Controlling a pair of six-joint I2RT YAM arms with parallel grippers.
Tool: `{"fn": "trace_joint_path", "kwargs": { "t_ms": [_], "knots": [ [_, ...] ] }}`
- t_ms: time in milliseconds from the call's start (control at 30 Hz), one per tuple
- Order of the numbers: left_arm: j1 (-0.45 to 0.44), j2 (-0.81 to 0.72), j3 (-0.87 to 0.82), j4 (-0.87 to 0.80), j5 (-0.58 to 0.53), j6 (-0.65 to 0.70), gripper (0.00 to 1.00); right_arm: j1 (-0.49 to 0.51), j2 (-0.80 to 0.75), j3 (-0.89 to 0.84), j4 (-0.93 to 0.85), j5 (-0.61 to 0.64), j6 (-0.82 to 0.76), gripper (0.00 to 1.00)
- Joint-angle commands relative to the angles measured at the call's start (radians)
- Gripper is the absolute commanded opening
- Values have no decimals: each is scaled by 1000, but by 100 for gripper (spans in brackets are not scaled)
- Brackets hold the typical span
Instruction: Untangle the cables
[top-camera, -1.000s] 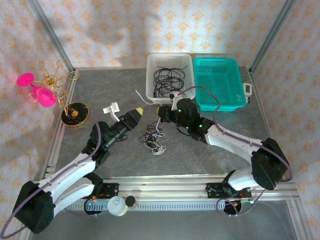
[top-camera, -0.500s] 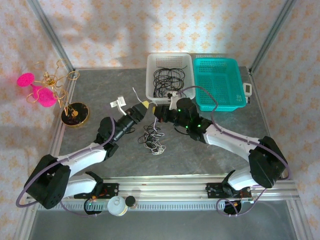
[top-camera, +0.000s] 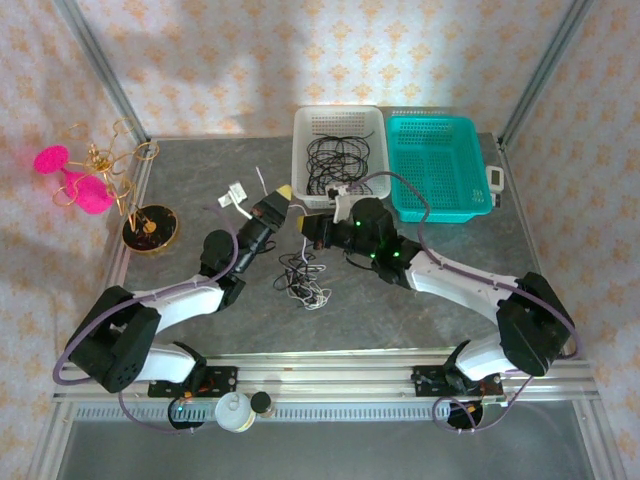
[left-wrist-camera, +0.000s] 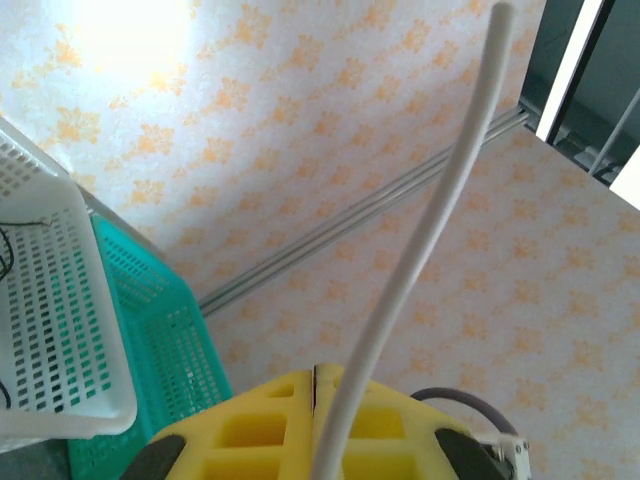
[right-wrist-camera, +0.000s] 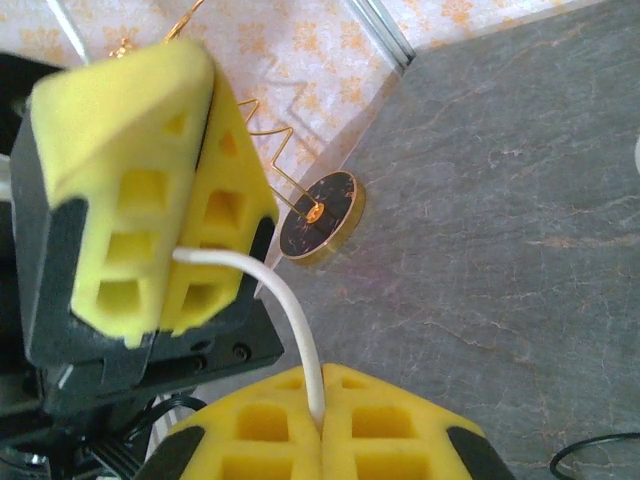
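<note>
1. Where the two arms meet over the middle of the grey counter (top-camera: 200, 170), the left hand (top-camera: 281, 194) and the right hand (top-camera: 308, 226) sit just beside each other, tips turned toward one another.
2. Seen from its own wrist, the left hand has its yellow pads (left-wrist-camera: 265, 405) pressed together on a white cable (left-wrist-camera: 420, 220). The cable rises from the seam between them and curves away to the upper right.
3. The right hand is closed the same way. Its yellow pads (right-wrist-camera: 440, 425) meet at a seam with the white cable pinched in it.
4. From that seam a short span of the cable arcs up and left into the pads of the left hand, so both hands grip the one cord.
5. A tangle of thin black and white cables (top-camera: 302, 282) lies on the counter just nearer the arm bases than the two hands. Whether a strand runs up from it to either hand I cannot tell.
6. More black cables (top-camera: 335, 160) lie looped in a white basket (top-camera: 300, 160) at the far edge. A teal basket (top-camera: 432, 120) stands against its right side.
7. Left of the left hand is its own white wrist camera. Further left stands a gold wire stand (top-camera: 110, 160) with pink pieces (top-camera: 85, 190) on a round black base (top-camera: 150, 228).
</note>
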Motion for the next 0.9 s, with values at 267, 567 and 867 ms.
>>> {"fn": "trace_joint_path", "kwargs": {
  "t_ms": [267, 567, 867],
  "knots": [
    [-11, -126, 201, -247, 59, 103, 0, 43, 63, -148, 406, -99, -161, 35],
    [-13, -238, 313, -564, 111, 194, 0, 83, 232, -126, 638, -69, -180, 37],
    [-14, -273, 502, -825, 182, 302, 0, 100, 366, -105, 720, -117, -234, 37]
  ]
}}
